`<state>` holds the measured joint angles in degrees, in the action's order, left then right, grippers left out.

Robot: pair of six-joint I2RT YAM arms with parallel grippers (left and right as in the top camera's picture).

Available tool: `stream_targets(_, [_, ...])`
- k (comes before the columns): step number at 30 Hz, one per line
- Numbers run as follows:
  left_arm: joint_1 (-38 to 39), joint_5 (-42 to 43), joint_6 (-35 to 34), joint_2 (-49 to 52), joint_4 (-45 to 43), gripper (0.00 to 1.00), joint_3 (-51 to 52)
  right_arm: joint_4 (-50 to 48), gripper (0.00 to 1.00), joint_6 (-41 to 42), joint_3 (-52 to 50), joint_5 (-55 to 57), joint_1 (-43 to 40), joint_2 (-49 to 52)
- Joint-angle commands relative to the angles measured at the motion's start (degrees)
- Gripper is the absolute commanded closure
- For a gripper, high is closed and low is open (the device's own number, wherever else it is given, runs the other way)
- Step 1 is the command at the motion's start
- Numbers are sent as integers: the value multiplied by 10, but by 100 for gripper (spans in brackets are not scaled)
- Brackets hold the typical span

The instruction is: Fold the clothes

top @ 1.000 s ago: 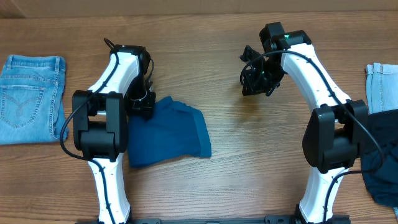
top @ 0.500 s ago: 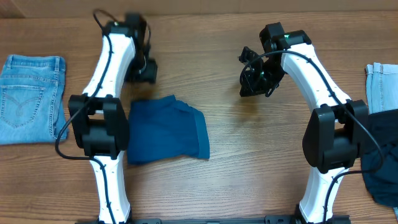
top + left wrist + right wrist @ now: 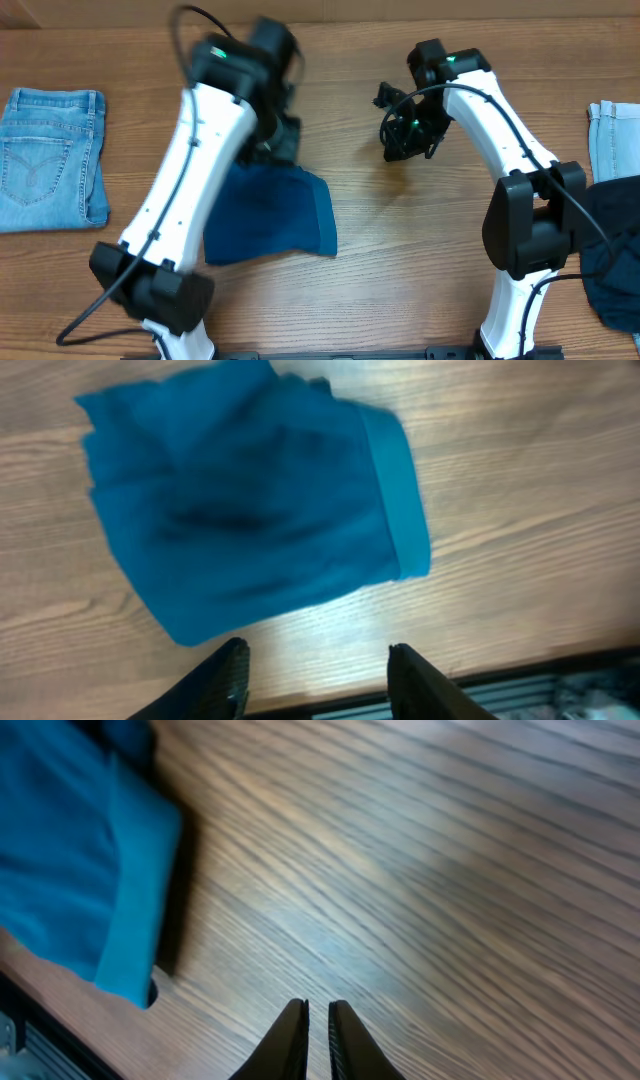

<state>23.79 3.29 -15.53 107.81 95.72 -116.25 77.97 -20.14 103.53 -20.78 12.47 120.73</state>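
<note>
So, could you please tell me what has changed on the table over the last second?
The left arm lifted away from the blue garment at its far left corner, then swung toward the table's middle. The left fingers now stand apart and empty near the garment's far edge. The garment kept its place and shape. The right fingers stayed shut and barely shifted, and the jeans did not move.
</note>
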Motion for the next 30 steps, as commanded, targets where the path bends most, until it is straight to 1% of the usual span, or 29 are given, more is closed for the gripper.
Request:
stream_targets(1, [65, -47, -72, -66, -40, 49, 179, 0, 88, 22, 16, 1, -21, -14])
stream_targets(2, [78, -46, -90, -73, -78, 47, 250, 4, 88, 22, 16, 1, -26, -14])
stream_targets(3, [78, -30, -92, -72, -118, 46, 304, 6, 88, 22, 16, 1, -27, -14])
stream_targets(5, [62, -3, -91, -70, -221, 43, 423, 6, 88, 22, 16, 1, -28, -14])
stream_targets(6, [42, -3, -77, -69, -270, 38, 476, 7, 88, 22, 16, 1, -28, -14])
stream_targets(7, [22, -5, -61, -69, -300, 37, 505, 8, 88, 22, 16, 1, -28, -14])
stream_targets(9, [-27, -4, -7, -68, -381, 31, 549, 8, 88, 22, 16, -3, -28, -14])
stream_targets(11, [-72, 0, 30, -68, -480, 26, 571, 10, 88, 22, 16, -18, -28, -14])
stream_targets(12, [-86, 13, 39, -68, -522, 25, 573, 12, 88, 22, 16, -18, -28, -14])
stream_targets(14, [-108, 59, 9, -68, -622, 25, 573, 13, 88, 22, 16, -18, -28, -14])
stream_targets(16, [-120, 72, -64, -68, -701, 25, 573, 15, 88, 22, 16, -18, -28, -14])
stream_targets(19, [-130, 74, -159, -68, -767, 25, 573, 14, 88, 22, 16, -18, -28, -14])
stream_targets(20, [-130, 100, -185, -68, -790, 27, 573, 13, 88, 22, 16, -18, -28, -14])
stream_targets(21, [-129, 160, -161, -69, -825, 32, 572, 12, 88, 22, 16, -18, -28, -14])
stream_targets(22, [-128, 218, -115, -72, -843, 39, 565, 12, 88, 22, 16, -18, -28, -14])
stream_targets(23, [-127, 232, -95, -77, -835, 39, 552, 12, 88, 22, 16, -18, -28, -14])
stream_targets(24, [-127, 231, -60, -91, -810, 35, 528, 12, 88, 22, 16, -18, -28, -14])
stream_targets(25, [-129, 221, -46, -101, -793, 29, 514, 12, 88, 22, 16, -18, -28, -14])
stream_targets(28, [-155, 104, -44, -150, -713, 27, 471, 12, 88, 22, 16, -18, -28, -14])
stream_targets(30, [-183, 35, -51, -166, -665, 20, 466, 12, 88, 21, 16, -18, -28, -14])
